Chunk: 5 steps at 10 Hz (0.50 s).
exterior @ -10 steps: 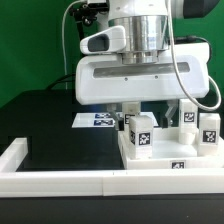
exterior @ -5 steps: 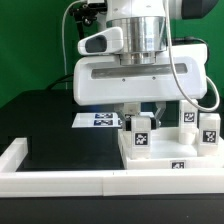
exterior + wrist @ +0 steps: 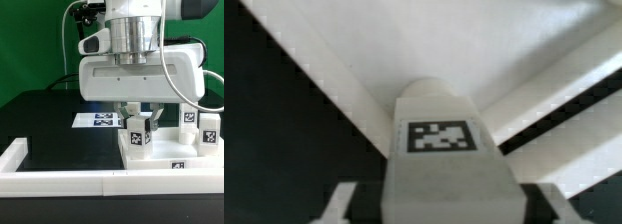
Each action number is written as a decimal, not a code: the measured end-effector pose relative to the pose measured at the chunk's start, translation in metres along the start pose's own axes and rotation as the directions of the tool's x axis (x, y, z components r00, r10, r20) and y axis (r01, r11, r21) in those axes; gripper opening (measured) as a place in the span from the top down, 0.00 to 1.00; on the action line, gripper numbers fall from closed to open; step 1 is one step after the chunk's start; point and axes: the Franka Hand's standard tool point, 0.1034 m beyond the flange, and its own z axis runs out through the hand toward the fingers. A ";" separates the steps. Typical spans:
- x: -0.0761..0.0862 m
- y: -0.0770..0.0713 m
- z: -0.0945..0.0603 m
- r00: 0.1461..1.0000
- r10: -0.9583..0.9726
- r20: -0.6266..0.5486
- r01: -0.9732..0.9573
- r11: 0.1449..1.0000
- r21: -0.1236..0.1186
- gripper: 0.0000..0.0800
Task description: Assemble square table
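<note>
The gripper is clamped around a tagged white leg that stands upright on the square tabletop slab, with two more tagged legs on the same slab toward the exterior view's right, the farther one partly hidden behind the arm's broad white body. Just behind the slab, toward the exterior view's left, lies the marker board on the black table; a long white rail borders the slab's front. The wrist view shows the leg between the fingers; its black-and-white tag carries no readable writing.

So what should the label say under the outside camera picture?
Robot pincer closed on a tagged white leg standing on the square table slab.
</note>
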 end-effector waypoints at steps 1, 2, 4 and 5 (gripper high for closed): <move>0.000 0.000 0.000 0.994 0.106 0.000 -0.106 0.994 0.001 0.64; -0.001 0.000 0.000 0.972 0.234 0.000 -0.234 0.972 0.001 0.64; -0.002 -0.002 0.000 0.887 0.461 0.013 -0.461 0.887 -0.016 0.64; 0.000 -0.001 0.000 0.871 0.491 0.026 -0.491 0.871 -0.015 0.64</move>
